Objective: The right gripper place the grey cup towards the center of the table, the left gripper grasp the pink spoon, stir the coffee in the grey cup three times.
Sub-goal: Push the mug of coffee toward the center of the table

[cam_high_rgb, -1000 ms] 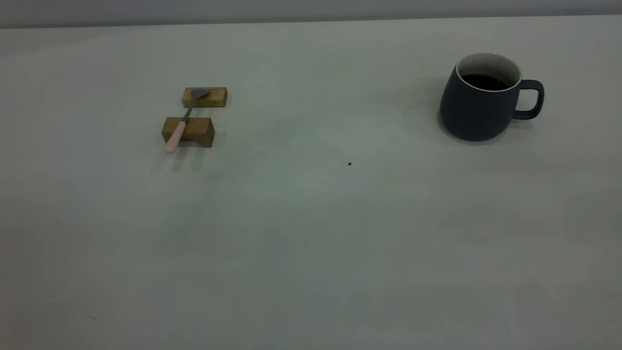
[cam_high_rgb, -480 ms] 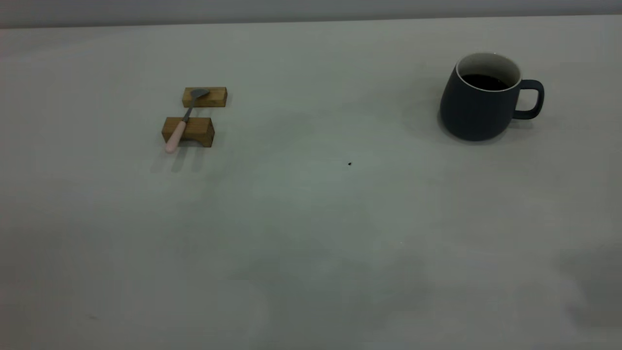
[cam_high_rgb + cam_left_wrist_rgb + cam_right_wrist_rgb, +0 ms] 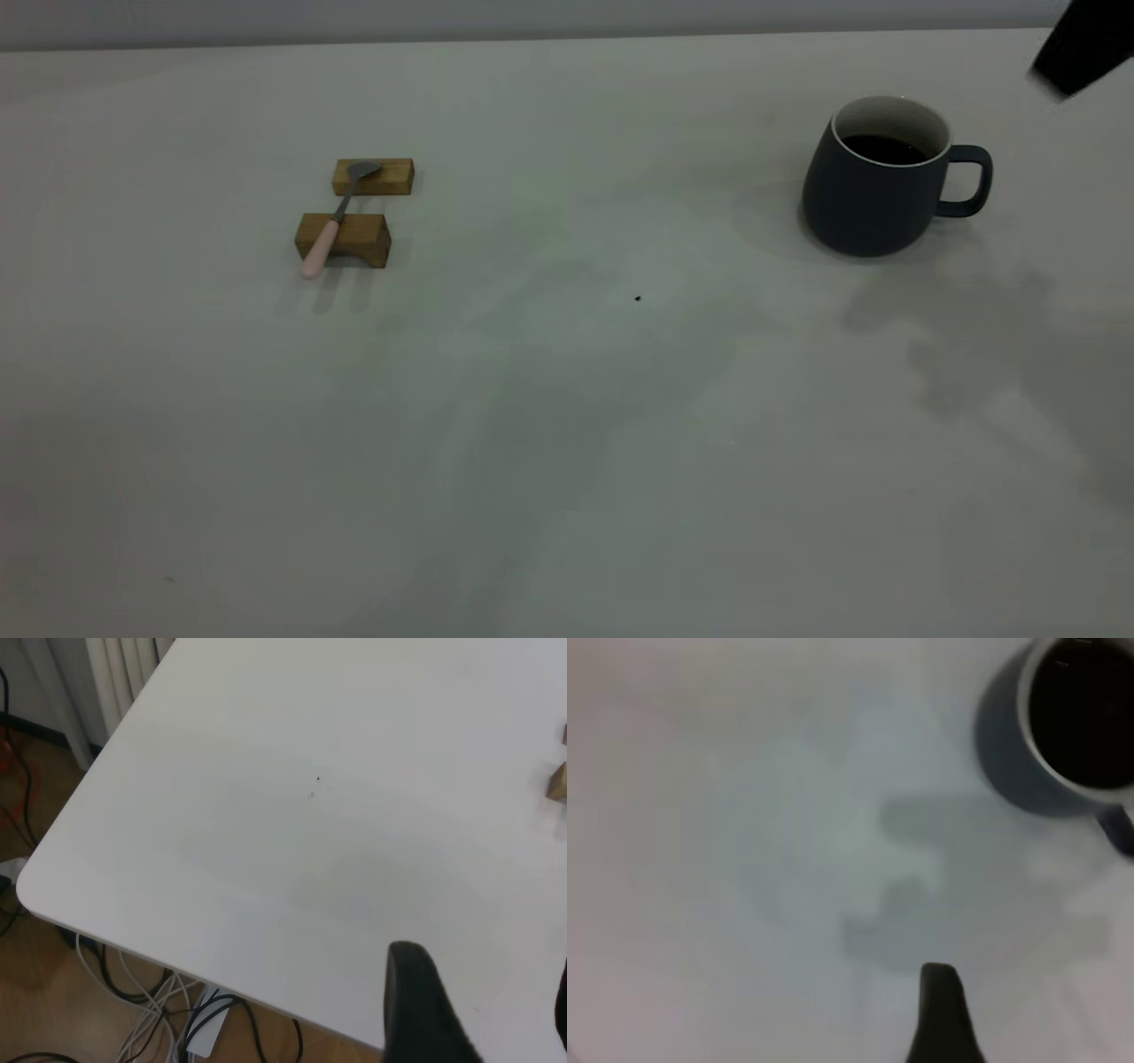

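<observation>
Exterior view: grey cup [image 3: 873, 182] upright on the table [image 3: 567, 443], handle turned away from the spoon side, coffee [image 3: 881, 148] dark inside. Pink spoon [image 3: 335, 221] lies across two wooden blocks [image 3: 354, 213], bowl on the farther one, handle tip overhanging the nearer. Small dark speck [image 3: 638, 299] between spoon and cup. A black piece of the right gripper [image 3: 1076, 44] enters at the top corner, above and beyond the cup, not touching it; spread of its jaws cannot be told.

Right wrist view: one dark finger [image 3: 943, 1014] only; cup [image 3: 1063, 735] lies ahead and off to one side, well apart, bare table between.

Left wrist view alone shows the table's rounded corner and edge [image 3: 53, 904], cables [image 3: 177, 1010] on the floor below. Left gripper [image 3: 483, 1010] hovers over that corner, jaws wide, nothing between them. A block edge [image 3: 558, 780] at the margin; spoon not visible here, well ahead of the jaws.
</observation>
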Robot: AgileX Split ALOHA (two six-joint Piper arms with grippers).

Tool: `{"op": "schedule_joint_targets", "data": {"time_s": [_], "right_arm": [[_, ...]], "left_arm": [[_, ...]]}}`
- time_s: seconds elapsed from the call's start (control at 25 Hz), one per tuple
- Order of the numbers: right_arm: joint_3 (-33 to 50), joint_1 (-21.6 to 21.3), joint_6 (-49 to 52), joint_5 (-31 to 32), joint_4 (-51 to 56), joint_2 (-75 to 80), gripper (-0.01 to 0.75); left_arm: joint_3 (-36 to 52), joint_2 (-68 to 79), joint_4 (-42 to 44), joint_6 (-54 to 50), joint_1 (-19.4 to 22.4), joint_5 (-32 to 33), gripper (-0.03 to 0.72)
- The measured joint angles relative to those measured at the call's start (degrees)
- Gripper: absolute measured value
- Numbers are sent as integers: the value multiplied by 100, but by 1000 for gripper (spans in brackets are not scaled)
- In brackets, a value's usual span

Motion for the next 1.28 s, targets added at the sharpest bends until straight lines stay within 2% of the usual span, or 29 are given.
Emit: {"op": "schedule_joint_targets", "data": {"time_s": [0.16, 0.44, 0.68, 0.92, 1.12, 1.28], "right_arm": [[-760, -49, -1147, -21, 15, 1021, 579], [-1705, -313, -1867, -338, 20, 2025, 544], [-1791, -595, -2611, -452, 161, 2324, 537], [-1841, -603, -3746, -635, 1082, 2701, 537], [-1848, -603, -4482, -1120, 1575, 2999, 537], [-1848, -596, -5115, -1241, 2161, 3179, 537]], "left_arm": [[0, 0, 0, 0, 0, 0, 446], [0, 0, 0, 0, 0, 0, 446], [0, 0, 0, 0, 0, 0, 446], [0, 0, 0, 0, 0, 0, 446], [0, 0, 0, 0, 0, 0, 446], [0, 0, 0, 0, 0, 0, 446]]}}
